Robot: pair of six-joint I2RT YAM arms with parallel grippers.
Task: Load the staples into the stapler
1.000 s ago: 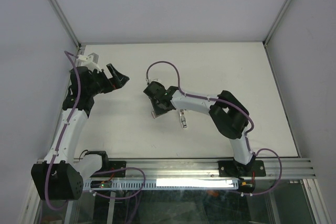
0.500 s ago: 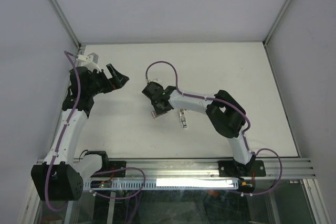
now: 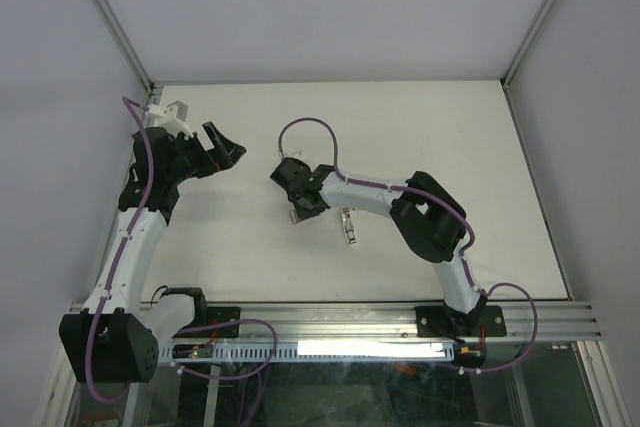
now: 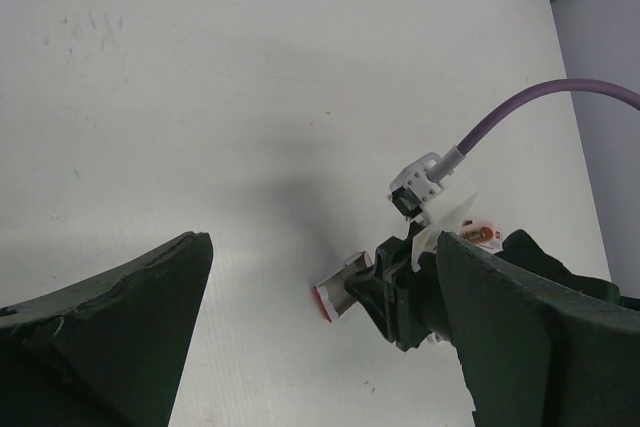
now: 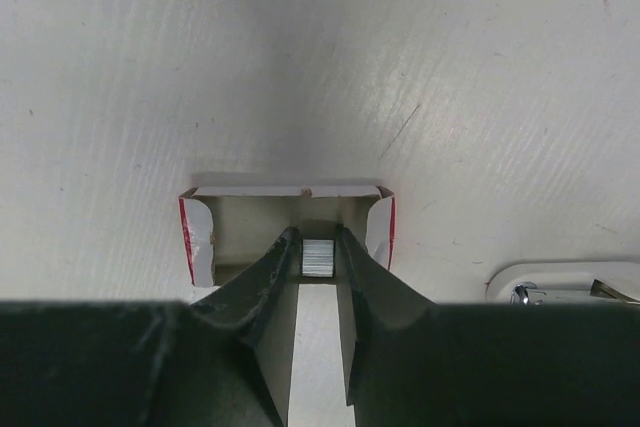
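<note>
You are at the pick-up step: lifting the staples [image 5: 318,258] out of their box [image 5: 290,190], with the loading itself not yet begun. In the right wrist view the right gripper [image 5: 318,247] reaches into the open red-and-white carton. Its fingers [image 5: 275,277] are drawn narrow, one on each side of the small silvery strip, with no gap visible on either side. I read that as a grip on the staples, though the pictures cannot tell you how firm it is.

The strip sits right at the fingertips, at 12 o'clock from the wrist camera. It lies low inside the box, close to the front wall, with the red-edged side flaps at 9 and 3 o'clock.

The next move, as I judge it, calls for a straight lift clear of the carton walls (a tilt could snag the strip on a flap or drag the light box along). After that comes a short carry to the stapler [image 3: 347,225]. In the top view it lies on the table [image 3: 450,147] just beside the box, at about 4 o'clock from the right gripper. Whether its magazine stands open I cannot tell; only a pale corner with a metal part shows in the wrist view.

Your left gripper [image 3: 228,143] hangs well apart at about 10 o'clock from the box, with its fingers spread wide and nothing between them. You may want it to steady the stapler when the strip goes in.
</note>
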